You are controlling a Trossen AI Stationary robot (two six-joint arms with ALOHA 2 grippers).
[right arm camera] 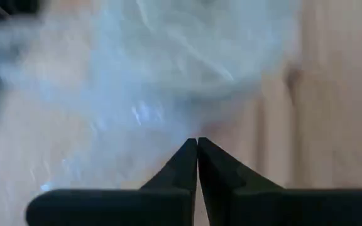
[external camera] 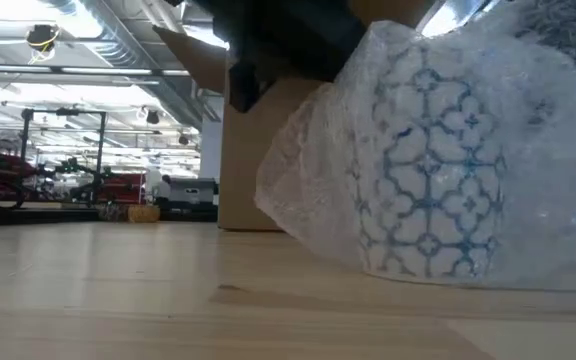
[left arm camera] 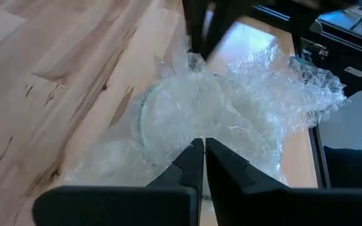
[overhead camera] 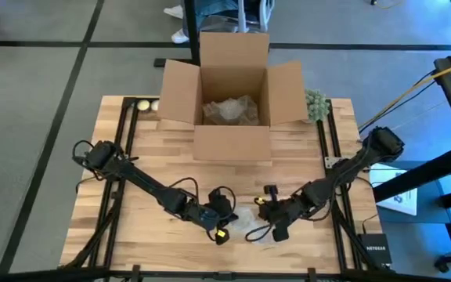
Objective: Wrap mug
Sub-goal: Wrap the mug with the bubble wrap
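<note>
Tabletop [overhead camera: 155, 157] carries an open cardboard box [overhead camera: 232, 102] at its far edge. Mug [external camera: 428, 170], blue-patterned and upright, sits well in front of the box inside bubble wrap [left arm camera: 256, 107]. Left hand [left arm camera: 200, 150] and right hand [right arm camera: 197, 147] both pinched on the wrap.

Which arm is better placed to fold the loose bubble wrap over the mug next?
Probably the left. Its fingers are pinched shut at the bubble wrap edge, facing the mug. The right gripper is also shut near the wrap, but that view is blurred, so its hold is unclear.
</note>
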